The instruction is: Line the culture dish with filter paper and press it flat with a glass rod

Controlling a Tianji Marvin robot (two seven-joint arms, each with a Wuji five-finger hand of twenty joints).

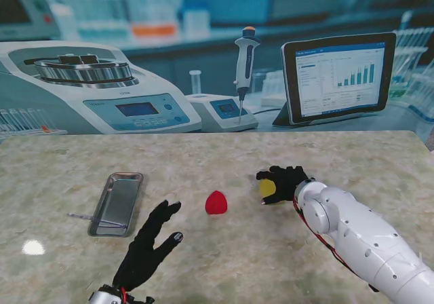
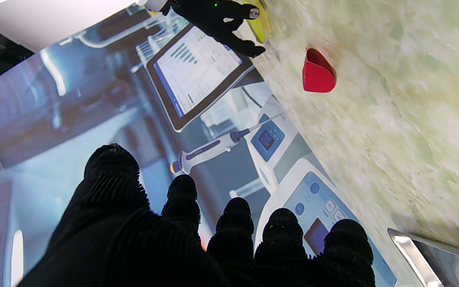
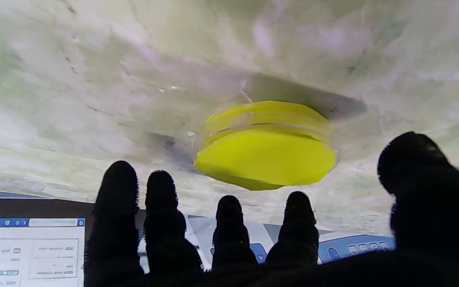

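While the left hand [image 1: 146,250] hovers near the tabletop's [image 1: 224,263] front edge with its fingers [image 2: 233,223] spread and empty, the metal tray [image 1: 116,203] lies farther back toward the left edge, a thin rod [image 1: 95,218], probably the glass rod, resting across its left rim. A red piece [image 1: 216,203] sits at mid-tabletop. To its right, the right hand [image 1: 285,182] hangs over the culture dish [image 3: 265,147], fingers [image 3: 229,223] apart, not visibly touching. The dish appears clear, light, rigid and slippery, with yellow filter paper inside; grip it by the rim on opposite sides. Handle the rod mid-length; it is likely fragile.
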